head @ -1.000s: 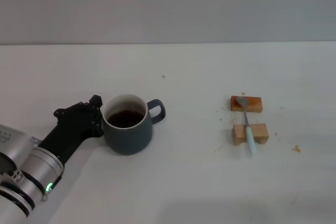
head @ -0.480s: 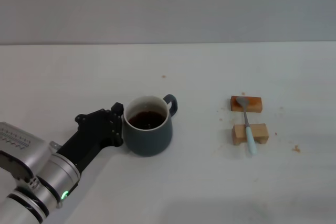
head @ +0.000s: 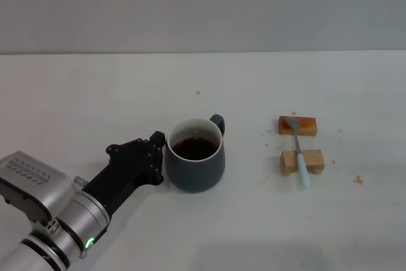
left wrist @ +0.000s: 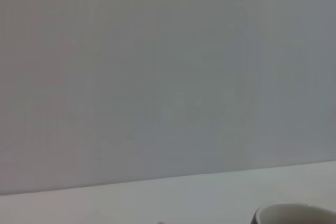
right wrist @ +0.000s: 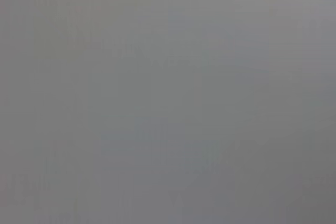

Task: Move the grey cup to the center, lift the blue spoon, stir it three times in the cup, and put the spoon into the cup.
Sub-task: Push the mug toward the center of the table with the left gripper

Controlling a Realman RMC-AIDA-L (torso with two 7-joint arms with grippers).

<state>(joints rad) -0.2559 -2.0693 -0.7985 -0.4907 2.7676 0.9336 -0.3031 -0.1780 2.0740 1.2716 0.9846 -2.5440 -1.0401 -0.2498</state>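
Head view puts the grey cup (head: 195,162) a little left of the table's middle, upright, its loop handle turned away toward the far right. It looks like heavy glazed ceramic, stiff and breakable, and slick on the outside; with dark brown liquid inside it should be nudged slowly and low on the body so nothing slops over. Dark blue-grey outside, white on the rim and inner wall. The left gripper (head: 154,160) sits against the cup's left side, touching the wall; whether its fingers are spread or pressed together I cannot tell. In the left wrist view only a sliver of the cup's rim shows.

Well to the right, the blue spoon (head: 297,148) lies across two small wooden blocks (head: 302,162), metal bowl on the far block, pale handle overhanging the near one. It looks light and thin, best pinched by the handle. The right gripper is out of sight.
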